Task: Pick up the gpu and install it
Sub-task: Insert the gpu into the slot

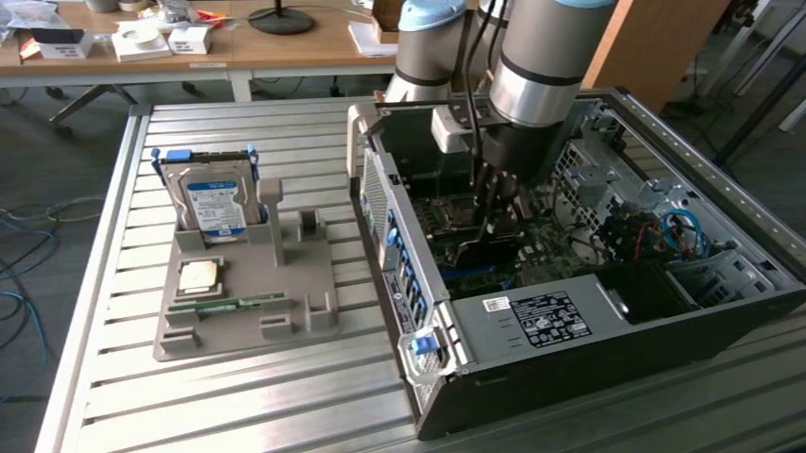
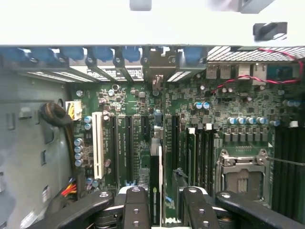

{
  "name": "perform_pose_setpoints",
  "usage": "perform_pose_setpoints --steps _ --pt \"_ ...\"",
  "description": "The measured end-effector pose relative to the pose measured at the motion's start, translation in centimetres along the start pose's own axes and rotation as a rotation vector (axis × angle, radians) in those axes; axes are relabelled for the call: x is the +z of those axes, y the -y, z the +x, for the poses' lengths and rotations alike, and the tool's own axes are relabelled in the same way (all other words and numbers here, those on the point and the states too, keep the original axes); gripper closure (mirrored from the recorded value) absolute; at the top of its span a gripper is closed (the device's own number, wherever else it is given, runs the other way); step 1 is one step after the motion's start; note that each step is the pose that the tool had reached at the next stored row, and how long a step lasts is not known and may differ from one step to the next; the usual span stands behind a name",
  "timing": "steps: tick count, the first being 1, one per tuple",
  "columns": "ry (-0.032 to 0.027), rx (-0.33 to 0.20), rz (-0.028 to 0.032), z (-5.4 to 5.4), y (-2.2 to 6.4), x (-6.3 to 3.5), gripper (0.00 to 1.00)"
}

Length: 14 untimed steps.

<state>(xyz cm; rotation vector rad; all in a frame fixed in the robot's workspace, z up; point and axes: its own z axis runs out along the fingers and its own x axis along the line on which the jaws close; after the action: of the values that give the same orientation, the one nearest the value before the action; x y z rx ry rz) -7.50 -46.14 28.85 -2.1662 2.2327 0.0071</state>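
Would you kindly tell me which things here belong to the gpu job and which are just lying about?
Job: gpu, gripper, motherboard, computer case.
Lying about: hard drive, memory stick, processor chip, grey holder tray.

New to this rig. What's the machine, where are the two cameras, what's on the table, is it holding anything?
It's a robot arm reaching down into an open computer case. One picture is from a camera off to the side; the other is from a camera on the wrist, looking down at the motherboard. The gripper is shut on the gpu, a thin card held edge-on above the motherboard's slots. On the slatted table, a grey holder carries a hard drive, a processor chip and a memory stick.
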Motion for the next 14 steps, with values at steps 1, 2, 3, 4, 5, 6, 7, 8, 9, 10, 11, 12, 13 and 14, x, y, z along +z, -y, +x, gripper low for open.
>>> perform_pose_setpoints --steps 1,2,3,4,5,6,7,8,9,10,11,12,13,14 --pt "0.0001 0.0 0.0001 0.0 0.01 -0.21 0.66" --pt "0.0001 0.0 0.0001 0.0 0.01 -0.39 0.66" --pt "0.0001 0.0 0.0 0.0 0.01 -0.56 0.66" --pt "0.0001 0.0 0.0001 0.0 0.02 -0.72 0.66" --pt "0.0001 0.0 0.0001 0.0 0.02 -0.84 0.66" --pt "0.0001 0.0 0.0001 0.0 0.02 -0.92 0.66" --pt "0.0002 0.0 0.0001 0.0 0.02 -1.02 0.66" --pt "0.0001 0.0 0.0001 0.0 0.02 -1.17 0.66" --pt "0.0 0.0 0.0 0.0 0.02 -1.33 0.66" --pt "0.0001 0.0 0.0001 0.0 0.03 -1.5 0.66" --pt "0.0001 0.0 0.0001 0.0 0.03 -1.67 0.66" --pt "0.0001 0.0 0.0001 0.0 0.03 -1.8 0.66" --pt "0.0001 0.0 0.0001 0.0 0.03 -1.92 0.66" --pt "0.0001 0.0 0.0001 -0.1 0.04 -2.03 0.66"
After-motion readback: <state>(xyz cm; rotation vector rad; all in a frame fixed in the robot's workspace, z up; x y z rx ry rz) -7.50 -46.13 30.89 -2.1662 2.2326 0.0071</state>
